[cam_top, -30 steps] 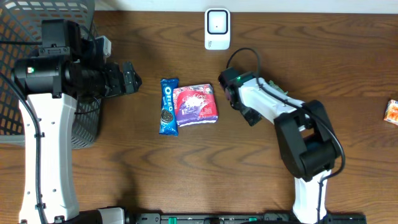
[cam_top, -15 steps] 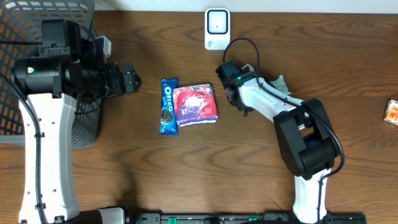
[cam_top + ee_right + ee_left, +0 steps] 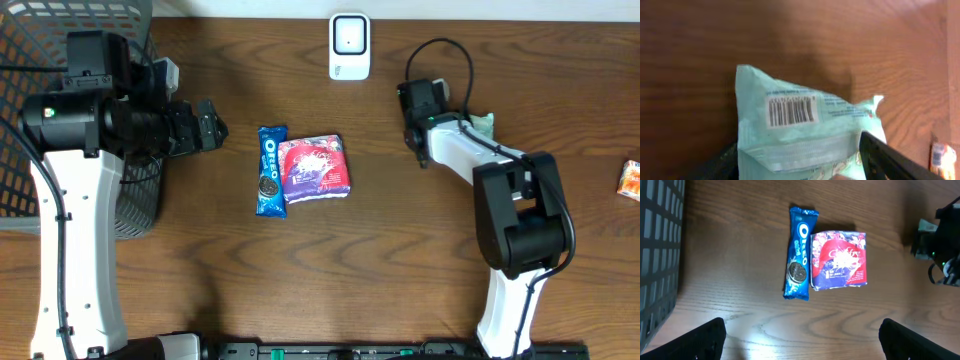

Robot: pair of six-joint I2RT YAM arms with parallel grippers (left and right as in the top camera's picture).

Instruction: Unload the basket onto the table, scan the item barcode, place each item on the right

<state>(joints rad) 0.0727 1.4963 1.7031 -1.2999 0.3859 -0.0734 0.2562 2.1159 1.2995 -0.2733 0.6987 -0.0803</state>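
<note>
A mint-green packet (image 3: 805, 125) with a white barcode label (image 3: 791, 111) fills the right wrist view. My right gripper (image 3: 800, 167) is shut on it, one black finger on each side, and holds it above the wood. From overhead only a corner of that packet (image 3: 484, 123) peeks out behind the right arm, to the right of the white scanner (image 3: 349, 45) at the table's back edge. My left gripper (image 3: 800, 342) is open and holds nothing. It hovers left of a blue Oreo pack (image 3: 270, 170) and a red packet (image 3: 317, 167).
A dark mesh basket (image 3: 60, 30) stands at the far left behind the left arm. A small orange item (image 3: 630, 180) lies at the right table edge. The Oreo pack (image 3: 799, 252) and red packet (image 3: 839, 260) lie side by side mid-table.
My right arm has swung away from the red packet, back and to the right, carrying the mint-green packet. The left arm has not moved.
</note>
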